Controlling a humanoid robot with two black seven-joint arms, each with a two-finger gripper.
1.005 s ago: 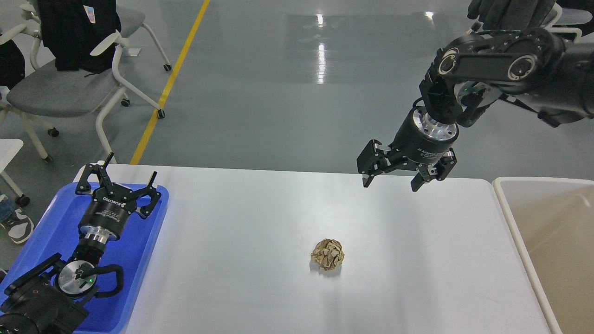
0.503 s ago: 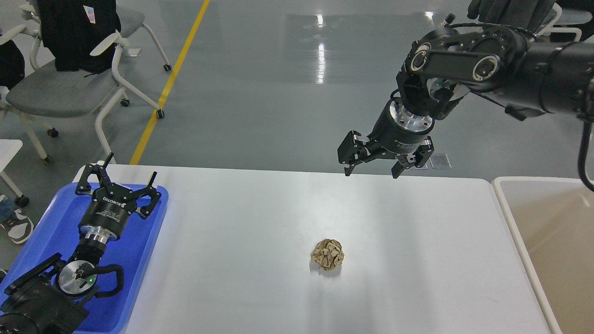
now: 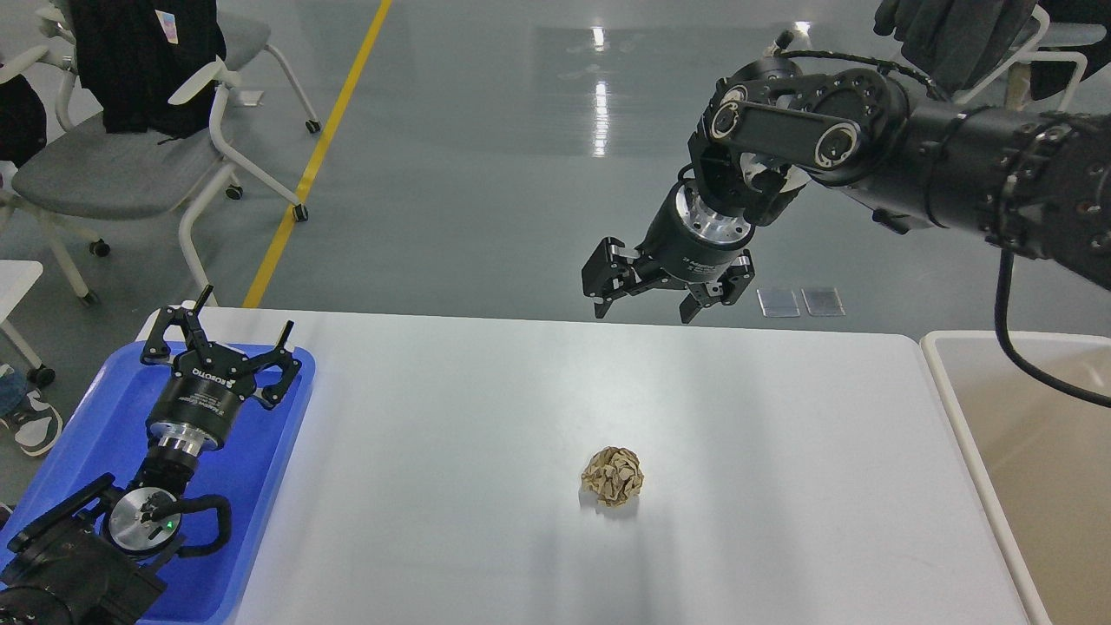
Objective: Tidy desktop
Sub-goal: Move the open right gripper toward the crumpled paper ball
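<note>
The white desktop [image 3: 451, 408] fills the lower middle of the head view. A crumpled brown paper ball [image 3: 613, 476] lies on it, right of centre. My right gripper [image 3: 642, 314] is open and empty, held high above the desktop's far edge, well behind the ball. My left gripper [image 3: 245, 314] is open and empty, pointing away from me over the blue tray [image 3: 87, 443] at the desktop's left end.
A beige white-rimmed bin [image 3: 1033, 451] stands at the desktop's right end. Grey office chairs [image 3: 113, 165] stand on the floor at the back left, beside a yellow floor line [image 3: 321, 148].
My right arm has swung left, carrying its open gripper from the right side of the desktop's far edge toward the middle. The left arm and the paper ball have not moved.
</note>
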